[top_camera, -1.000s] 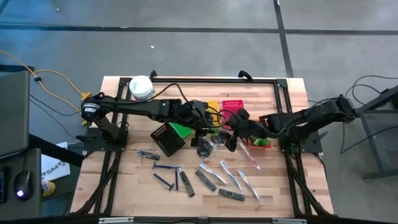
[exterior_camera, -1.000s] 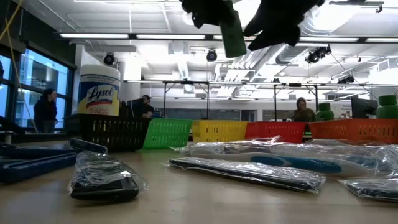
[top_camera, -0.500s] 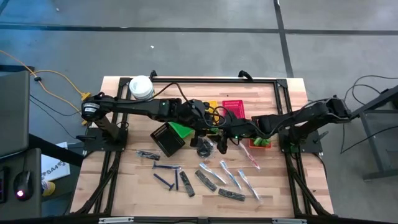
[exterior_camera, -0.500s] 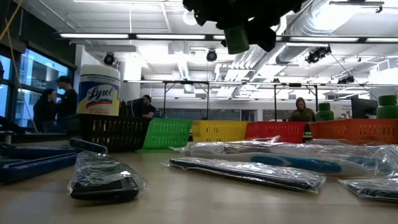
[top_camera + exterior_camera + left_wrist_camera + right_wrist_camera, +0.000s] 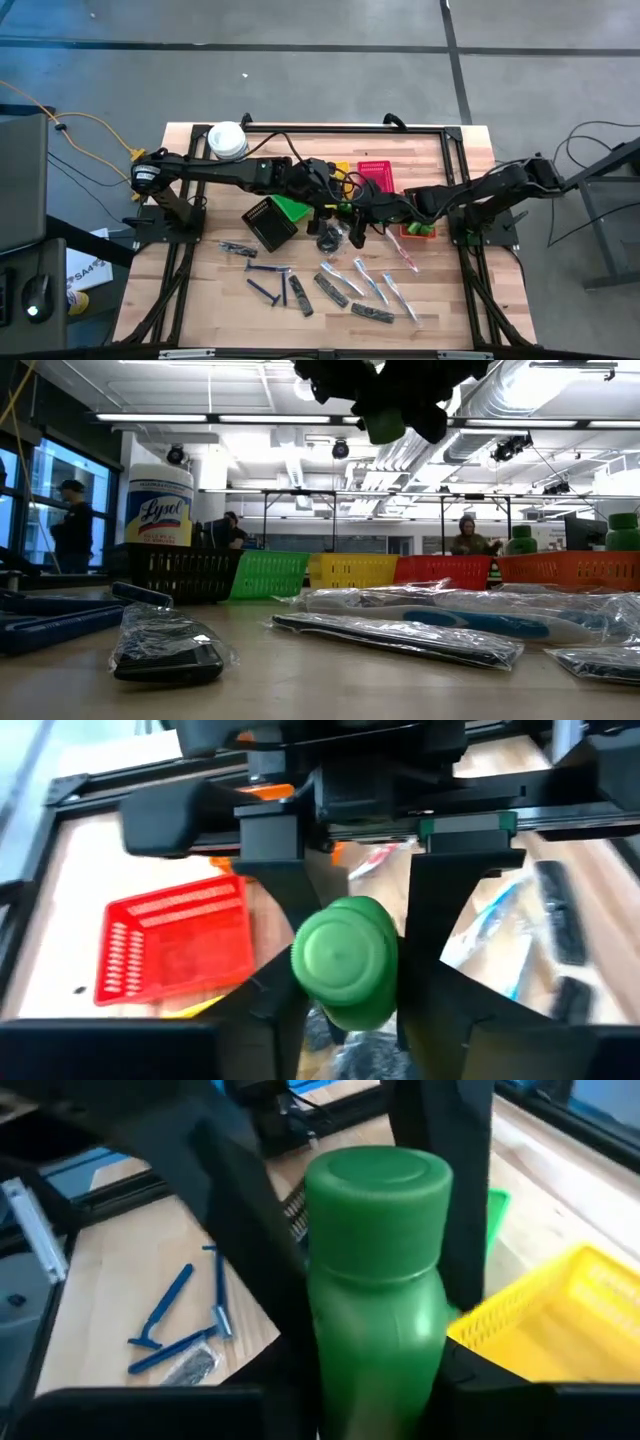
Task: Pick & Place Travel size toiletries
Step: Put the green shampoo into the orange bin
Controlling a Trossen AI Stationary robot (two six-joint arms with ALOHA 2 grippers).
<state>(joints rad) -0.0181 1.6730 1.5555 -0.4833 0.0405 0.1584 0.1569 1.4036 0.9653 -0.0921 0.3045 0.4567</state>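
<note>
From the high view: both grippers meeting nose to nose in mid-air over the middle of the table (image 5: pixel 440 160), left gripper (image 5: pixel 336 208) and right gripper (image 5: pixel 362 211) practically touching, with a speck of the green bottle (image 5: pixel 347 207) between them; a second ago already close, so the right arm just edged in for a hand-off; the other travel size toiletries (image 5: pixel 340 285) scattered loose on the near half of the table, none touched. From the low view: dark tangle of both grippers up top with the green bottle (image 5: pixel 385 424) poking out underneath, well clear of the bagged packets (image 5: pixel 400 635) below; hanging more exposed a second ago, now hemmed in on both sides. From the left wrist view: green bottle (image 5: pixel 345 960) cap-on, sitting between this arm's own jaws, left gripper (image 5: pixel 345 1005), red basket (image 5: pixel 175 945) down on the table beyond; can't tell if that grip is pinching or already slack. From the right wrist view: green bottle (image 5: pixel 375 1280) filling the middle, right gripper (image 5: pixel 375 1390) looking clamped onto its body, yellow basket (image 5: pixel 540 1310) and blue razors (image 5: pixel 175 1315) below; probably mid-transfer, then off to a basket.
</note>
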